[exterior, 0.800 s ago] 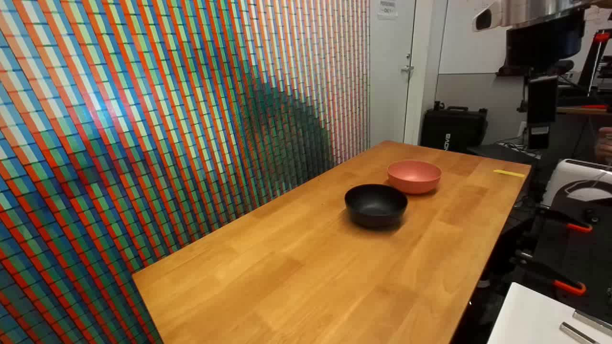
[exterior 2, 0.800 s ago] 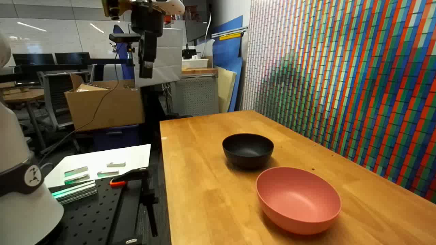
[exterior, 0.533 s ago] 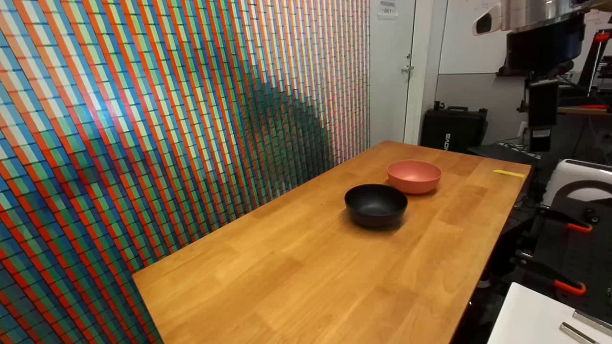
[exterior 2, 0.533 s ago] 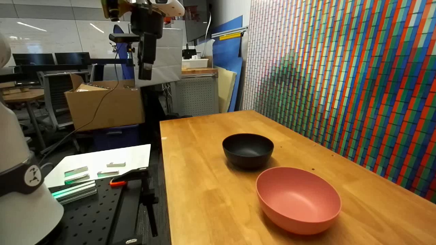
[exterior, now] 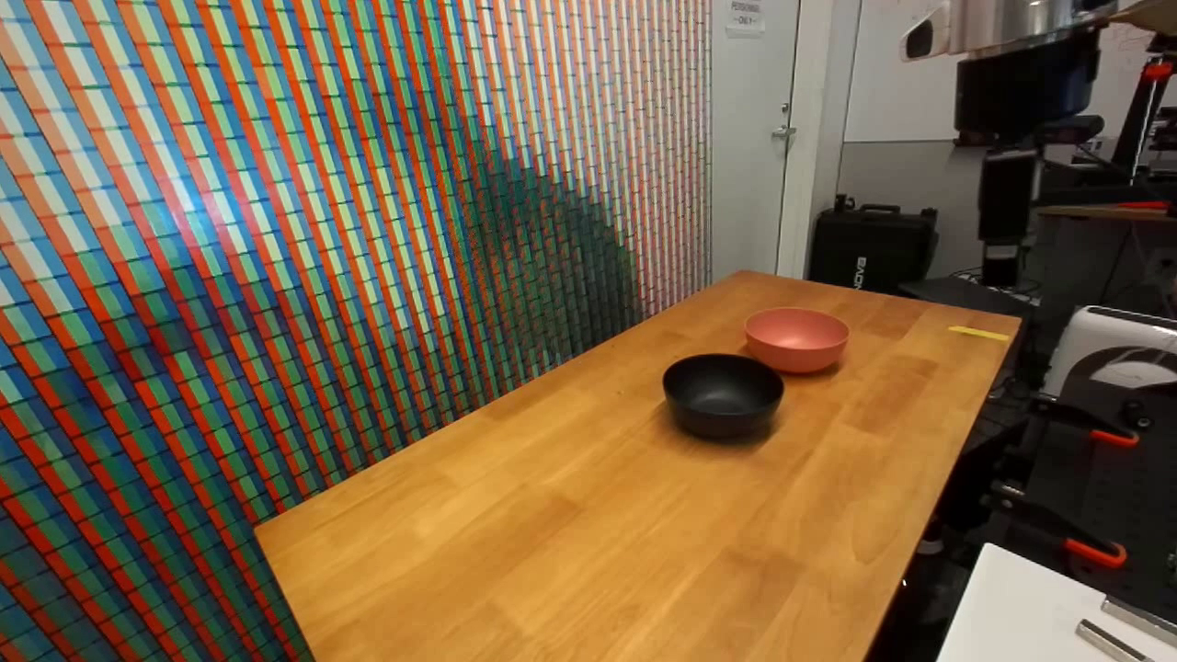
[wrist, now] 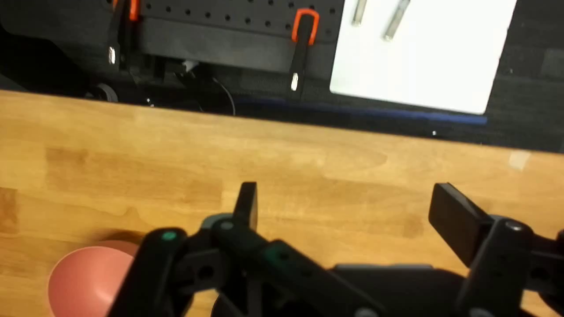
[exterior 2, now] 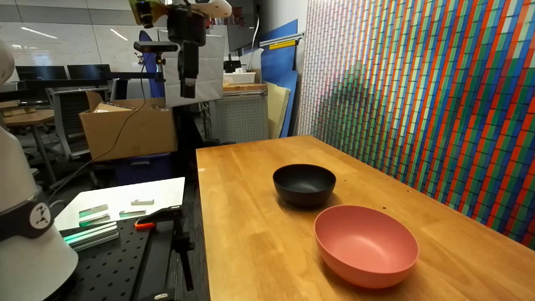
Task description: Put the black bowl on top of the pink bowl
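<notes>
So, gripper (wrist: pixel 346 202): pointing down, well above the table (exterior: pixel 552 515); seen edge-on in both exterior views.
Fingers (wrist: pixel 458 220): spread wide apart in wrist view, wood grain showing between the tips.
Black bowl (exterior 2: pixel 304 186): upright on the table, hollow facing up, seen in both exterior views. Not yet on the pink one.
Black bowl, wrist view: can't tell it from the gripper's own dark body at the lower edge.
Pink bowl (exterior 2: pixel 365 246): also upright on the wood, just beside the black bowl. Rims touching or not, can't tell.
Pink bowl, wrist view: lower left, cut off at the bottom and partly covered by the gripper.
Yellow strip (exterior: pixel 978 334): on the table near its edge, apart from both bowls.
Striped wall (exterior: pixel 322 230): multicolour bands, running along a long side of the table.
White board (exterior 2: pixel 167 192): off the table, short metal bars (exterior 2: pixel 142 202) lying on it.
Perforated plate (exterior 2: pixel 121 271): black, next to the robot base (exterior 2: pixel 29 259), clamps (wrist: pixel 301 57) with orange parts at its edge.
Cardboard box (exterior 2: pixel 146 133): in the background, top flaps up.
Door (exterior: pixel 749 165): pale, beyond the table's far end.
</notes>
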`<act>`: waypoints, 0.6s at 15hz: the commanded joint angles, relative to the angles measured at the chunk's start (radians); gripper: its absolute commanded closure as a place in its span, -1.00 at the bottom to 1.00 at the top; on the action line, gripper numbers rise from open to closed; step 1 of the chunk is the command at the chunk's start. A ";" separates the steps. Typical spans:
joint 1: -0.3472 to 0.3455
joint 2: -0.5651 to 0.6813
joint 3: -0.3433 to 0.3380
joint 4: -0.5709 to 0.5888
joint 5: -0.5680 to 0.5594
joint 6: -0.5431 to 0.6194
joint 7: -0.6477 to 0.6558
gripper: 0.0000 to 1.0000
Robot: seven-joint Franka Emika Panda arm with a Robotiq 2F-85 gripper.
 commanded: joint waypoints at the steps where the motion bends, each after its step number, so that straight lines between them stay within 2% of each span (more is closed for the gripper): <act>1: -0.072 0.106 -0.053 0.098 0.005 0.128 0.052 -1.00; 5: -0.149 0.269 -0.104 0.248 0.019 0.250 0.118 -1.00; 9: -0.164 0.420 -0.100 0.310 0.043 0.442 0.254 -1.00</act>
